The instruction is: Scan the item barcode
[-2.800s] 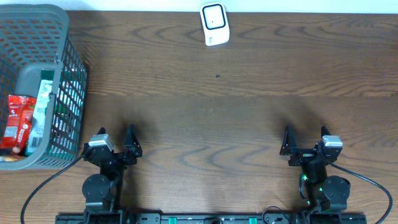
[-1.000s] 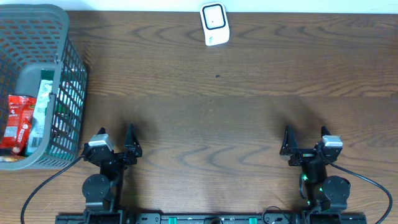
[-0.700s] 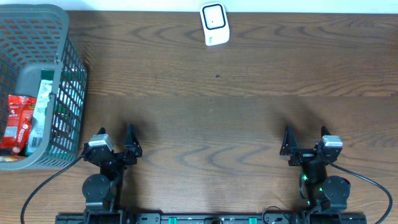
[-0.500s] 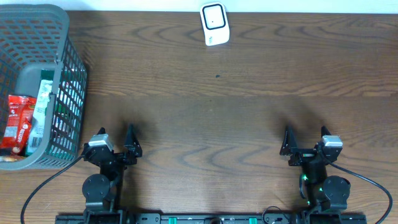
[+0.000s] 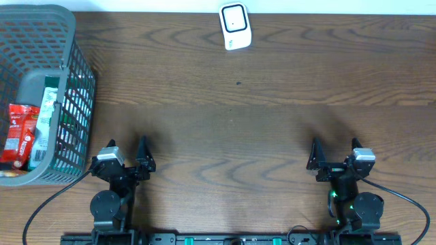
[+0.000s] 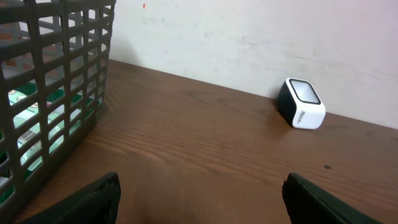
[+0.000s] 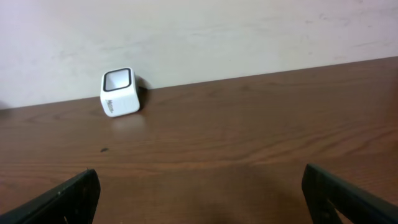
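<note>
A small white barcode scanner (image 5: 235, 26) with a dark window stands at the table's far edge; it also shows in the left wrist view (image 6: 301, 103) and the right wrist view (image 7: 120, 92). Packaged items, a red packet (image 5: 18, 134) and a green-and-white one (image 5: 45, 119), lie inside the grey basket (image 5: 65, 75) at the left; a barcode is visible on the green-and-white one. My left gripper (image 5: 127, 153) rests open near the front edge, just right of the basket, with nothing between its fingers. My right gripper (image 5: 334, 152) stands open at the front right, also holding nothing.
The basket's mesh wall (image 6: 56, 81) rises close on the left of the left gripper. A pale wall (image 7: 199, 31) runs behind the table's far edge. Dark wood table (image 5: 238, 122) stretches between the grippers and the scanner.
</note>
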